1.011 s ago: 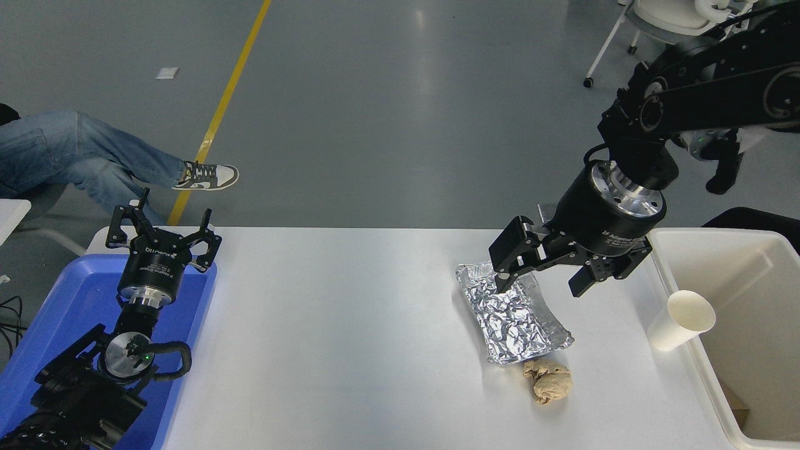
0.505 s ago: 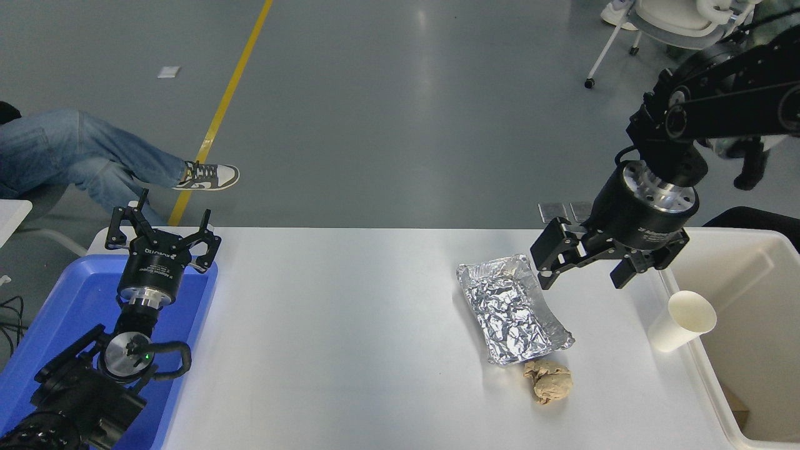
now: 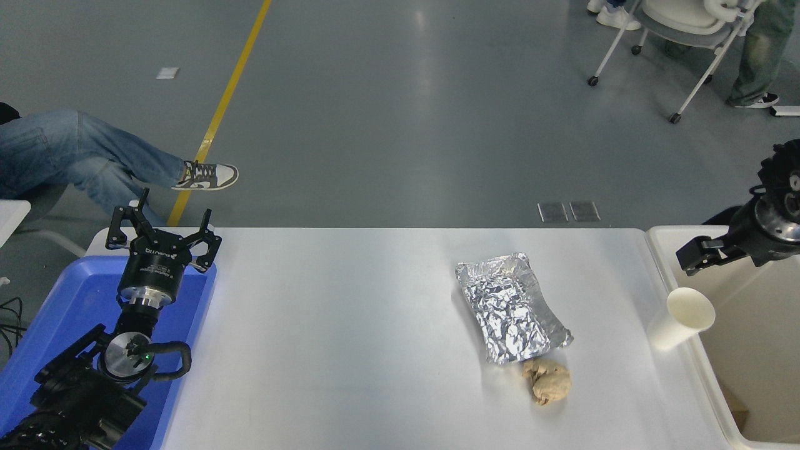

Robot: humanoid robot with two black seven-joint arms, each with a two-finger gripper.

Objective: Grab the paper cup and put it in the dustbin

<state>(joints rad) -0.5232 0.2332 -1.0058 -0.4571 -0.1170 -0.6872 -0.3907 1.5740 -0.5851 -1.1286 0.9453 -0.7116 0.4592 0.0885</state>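
Note:
The paper cup (image 3: 681,319) is a small plain cream-white cup standing on the white table (image 3: 350,337) at its right end, close against the left rim of the dustbin (image 3: 709,381). The dustbin is a large deep cream-white bin at the table's right edge. My right gripper (image 3: 706,253) reaches in from the right edge, above the bin's far left corner, up and to the right of the cup and apart from it. Most of it is cut off by the picture's edge. My left gripper (image 3: 164,234) is parked open and empty at the lower left.
A silver foil tray (image 3: 512,306) lies on the table left of the cup, with a crumpled tan paper ball (image 3: 548,381) just in front of it. A blue plastic tray (image 3: 56,312) sits under the left arm. A person's legs show at the far left, a chair at the top right.
My right gripper has swung from above the foil tray to the right, past the cup, to the picture's right edge over the dustbin. The cup, foil tray and paper ball have not moved.

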